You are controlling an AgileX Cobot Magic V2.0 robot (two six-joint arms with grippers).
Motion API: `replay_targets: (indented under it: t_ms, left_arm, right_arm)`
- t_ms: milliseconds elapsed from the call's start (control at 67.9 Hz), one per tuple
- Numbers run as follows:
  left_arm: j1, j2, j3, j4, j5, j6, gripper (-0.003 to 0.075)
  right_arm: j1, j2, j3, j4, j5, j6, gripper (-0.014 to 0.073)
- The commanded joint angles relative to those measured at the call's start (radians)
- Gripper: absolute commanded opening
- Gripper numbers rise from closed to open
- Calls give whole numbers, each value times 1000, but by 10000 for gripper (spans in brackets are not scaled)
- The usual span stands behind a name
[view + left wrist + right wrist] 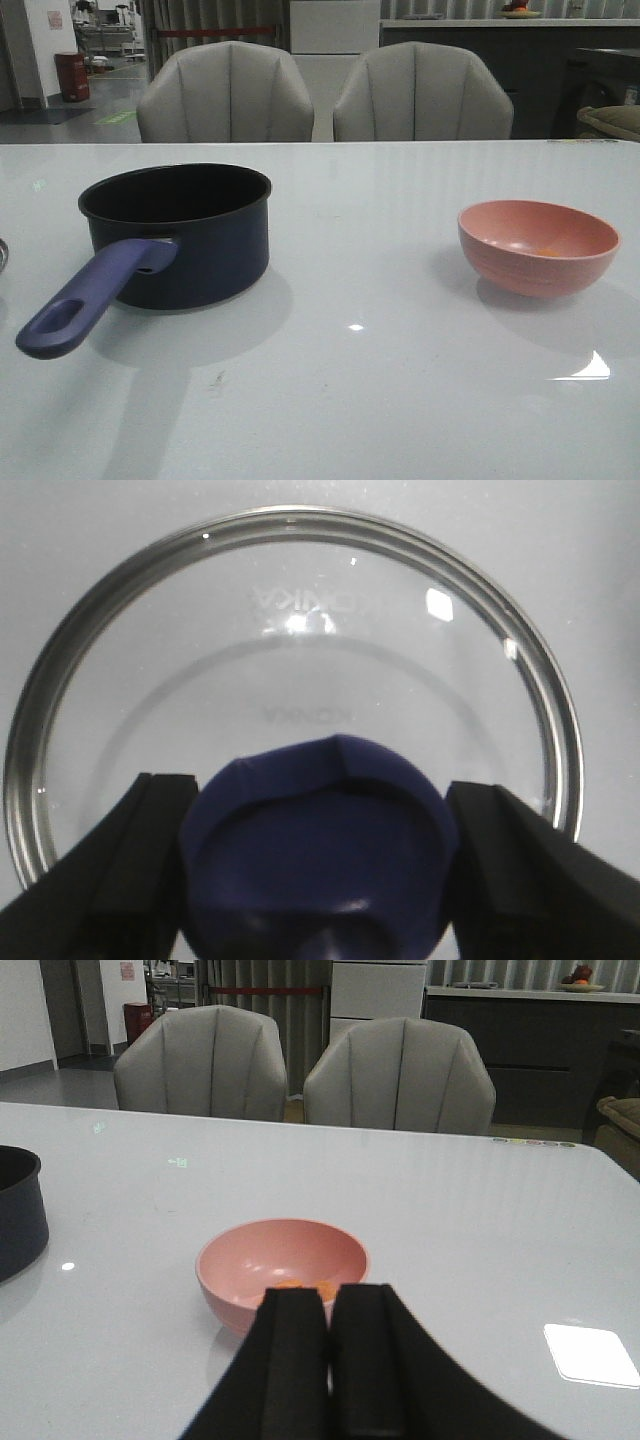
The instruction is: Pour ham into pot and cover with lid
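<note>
A white table [330, 400] seen from the front holds 2 things. At the left of the frame sits the pot [180, 235], uncovered, its long handle [90, 300] pointing toward the lower left corner. At the right of the frame, well apart from the pot, sits a pink bowl [538, 248] with the ham [548, 252], a small orange bit, at its bottom. No arm shows in this view.

In the right wrist view, the right gripper [329, 1360] has its 2 fingers pressed together, holding nothing. The bowl lies just beyond the fingertips, at the centre of the frame, so this arm looks the nearer one for the pour.

In the left wrist view, the left gripper [318, 880] is spread wide, 1 finger on each side of the blue knob [320, 850] of the lid [290, 650]. The fingers hold the knob. The lid is held up off the table, filling the frame.
</note>
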Motion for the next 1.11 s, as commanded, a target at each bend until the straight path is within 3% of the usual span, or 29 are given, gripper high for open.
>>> replay_targets:
  t_ms: [0,118,383,471,781,1090]
  left_arm:
    - [1,-7,-23,-6,-49,0,264]
    - [1,17,-23,-12,-49,0,304]
    - [1,25,-23,-12,-77,0,565]
    - [1,25,-23,-12,-84,0,616]
    - [-9,-40,-67,-12,-25,2,615]
    - [-98,-357,4,-17,-179,23,615]
  right_arm:
    - [-7,-19,-5,0,-85,-1,162]
    - [-7,-19,-5,0,-85,-1,162]
    - [-7,-19,-5,0,-85,-1,162]
    - [-7,-19,-5,0,-85,-1,162]
    - [-7,-19,-5,0,-85,-1,162]
    - [-7,-19,-5,0,-85,-1,162]
